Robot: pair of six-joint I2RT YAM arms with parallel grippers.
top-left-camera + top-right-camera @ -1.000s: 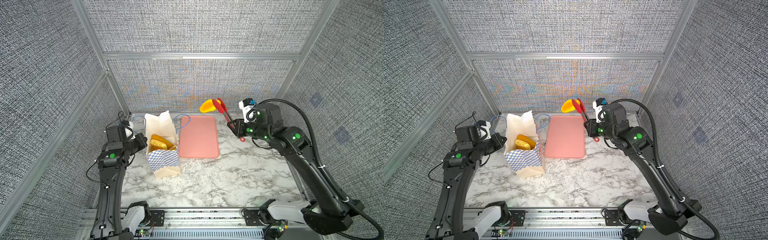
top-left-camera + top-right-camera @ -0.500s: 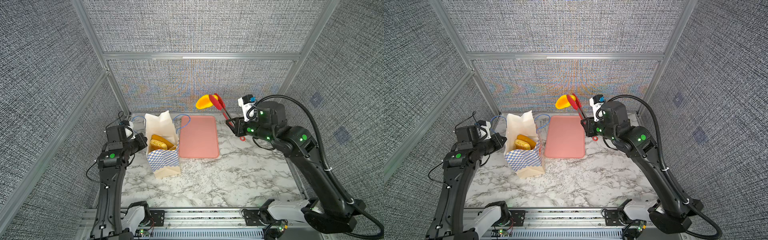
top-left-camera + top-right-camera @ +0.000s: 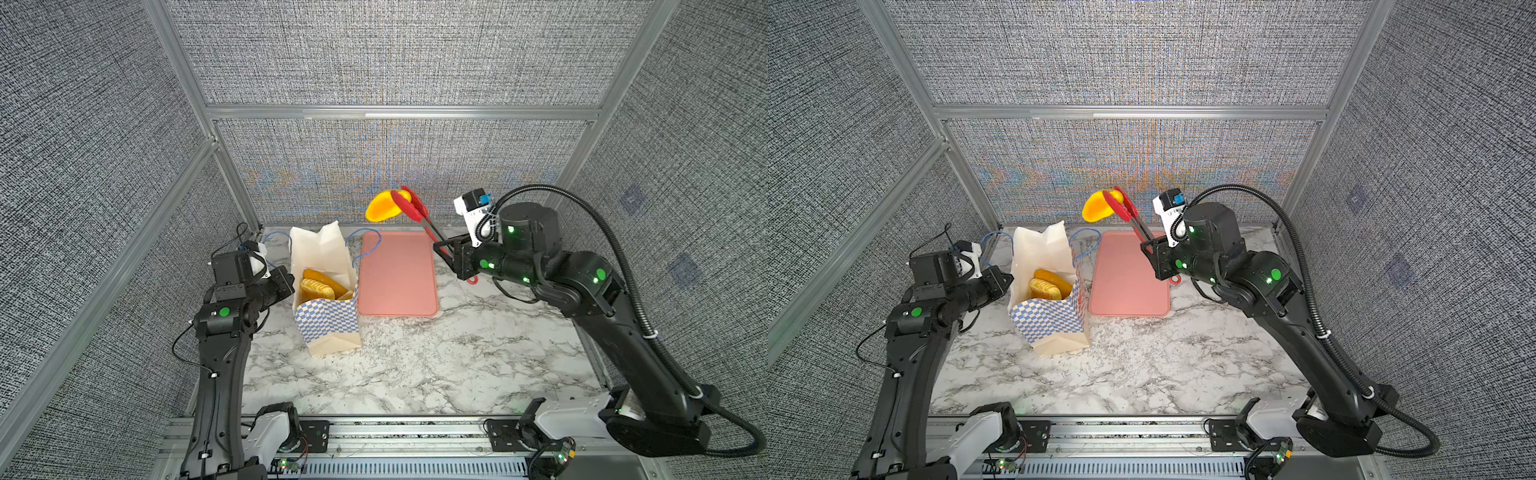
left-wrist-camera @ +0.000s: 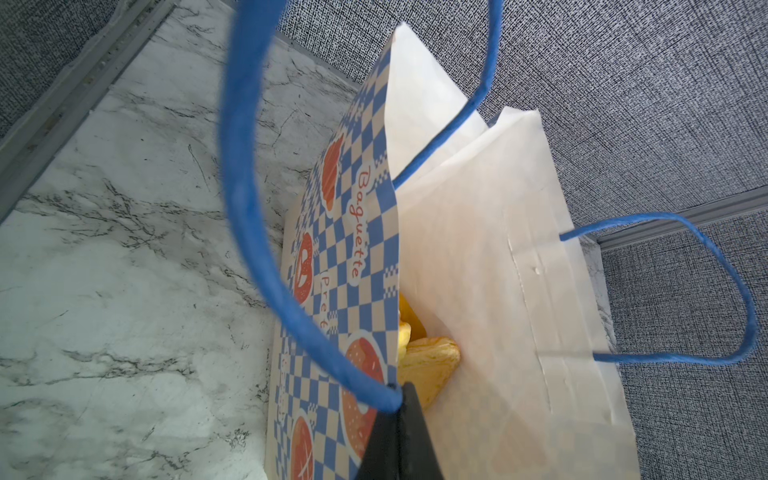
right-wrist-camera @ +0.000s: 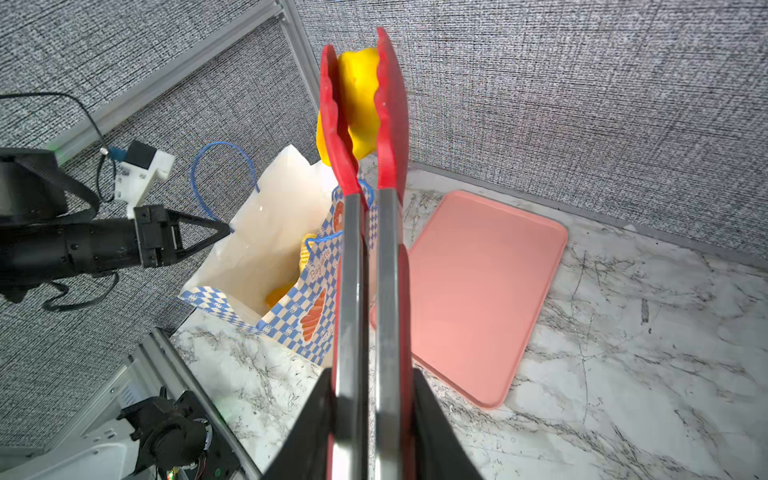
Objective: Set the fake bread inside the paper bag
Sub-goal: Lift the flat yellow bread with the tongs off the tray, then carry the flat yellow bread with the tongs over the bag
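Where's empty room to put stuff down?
The flat pink tray is bare, and so is the marble tabletop between it and the front metal rail. Crowded: left of the checkered paper bag, where the left gripper pinches its rim.

The paper bag (image 4: 457, 249) bears orange script reading "Baguette" and a partly hidden "Pret".

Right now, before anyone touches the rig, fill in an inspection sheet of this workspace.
Surface: marble table, white, grey-veined.
Job's things: paper bag upright, open, fake bread inside; one yellow piece raised in red tongs.
Clutter: pink tray beside bag, nothing on it.
Grippers: left gripper, fingers shut on bag's rim; right gripper, fingers shut on tongs' handles.
Cables: black hose arching over right arm; thin wires by left arm.
Surroundings: grey fabric walls, aluminium frame.
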